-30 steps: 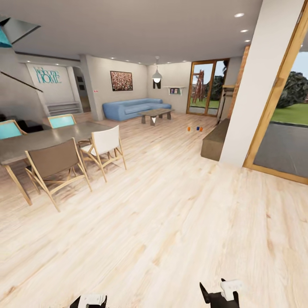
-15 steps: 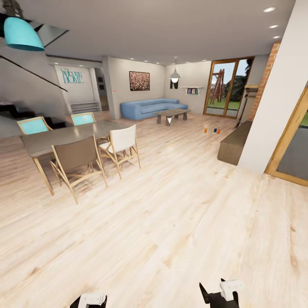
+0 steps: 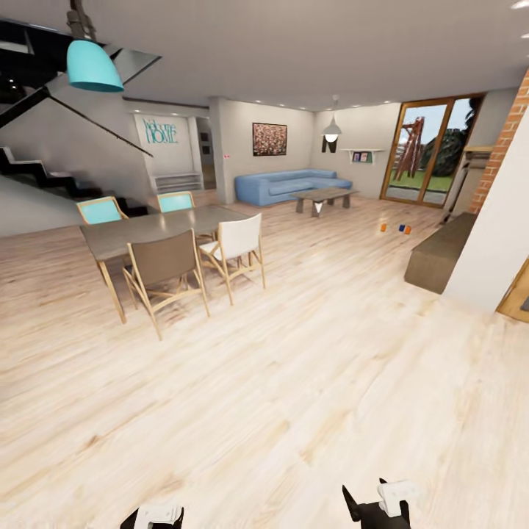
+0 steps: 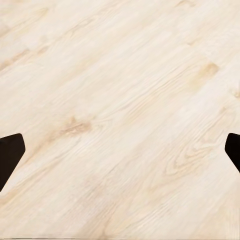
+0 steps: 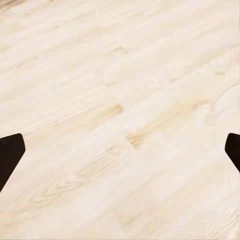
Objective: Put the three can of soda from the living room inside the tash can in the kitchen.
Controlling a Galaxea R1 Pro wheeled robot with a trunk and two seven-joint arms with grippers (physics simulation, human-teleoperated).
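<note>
I see soda cans [image 3: 393, 228] far off on living room floor [image 3: 294, 382] beside low cabinet [image 3: 439, 251], left gripper [image 4: 120, 150] wide open and empty, right gripper [image 5: 120, 150] same, dining table [image 3: 158, 226] on left
</note>
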